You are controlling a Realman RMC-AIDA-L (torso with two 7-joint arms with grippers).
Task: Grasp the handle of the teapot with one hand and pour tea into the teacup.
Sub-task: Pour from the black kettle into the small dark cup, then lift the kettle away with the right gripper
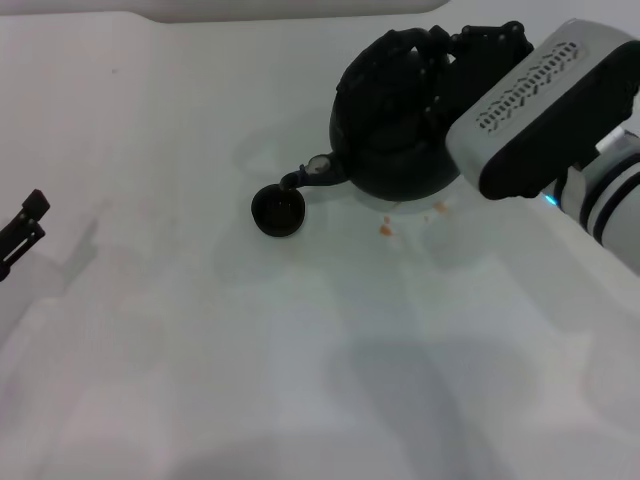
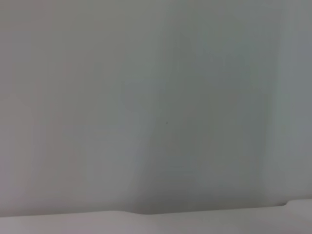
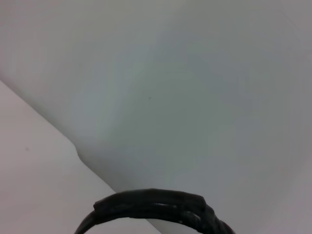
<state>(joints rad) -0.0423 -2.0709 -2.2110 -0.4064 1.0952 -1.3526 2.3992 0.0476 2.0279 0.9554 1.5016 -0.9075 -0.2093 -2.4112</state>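
- Closest to the head camera I see bare white counter [image 1: 330, 380], shadowed along the near edge.
- My right arm's white and black wrist housing [image 1: 545, 115] comes in from the right, high in the head view.
- From it, my right gripper [image 1: 440, 55] reaches left to the top of the teapot [image 1: 390, 150], and its jaws are clenched on the handle [image 1: 400, 45].
- That teapot is a round matte-black pot at the far right of the counter, tipped to the left so that its spout [image 1: 315, 172] points down and left.
- On the spout I make out a small silvery cap, and the spout's tip sits just over the far right rim of the teacup [image 1: 278, 210].
- I read the teacup as a tiny dark round bowl standing on the counter just left of the teapot and slightly nearer me.
- Tea between spout and cup I cannot make out; the gap is too small and dark.
- A few small orange-brown spots [image 1: 386, 229] lie on the counter just near of the pot's base.
- My right wrist camera shows only a ribbed black arc of the handle [image 3: 156, 207] against pale surface.
- My left gripper [image 1: 25, 232] sits parked at the far left edge, well apart from pot and cup; whether its jaws are released or clenched I cannot tell.
- My left wrist camera shows only blank pale surface.
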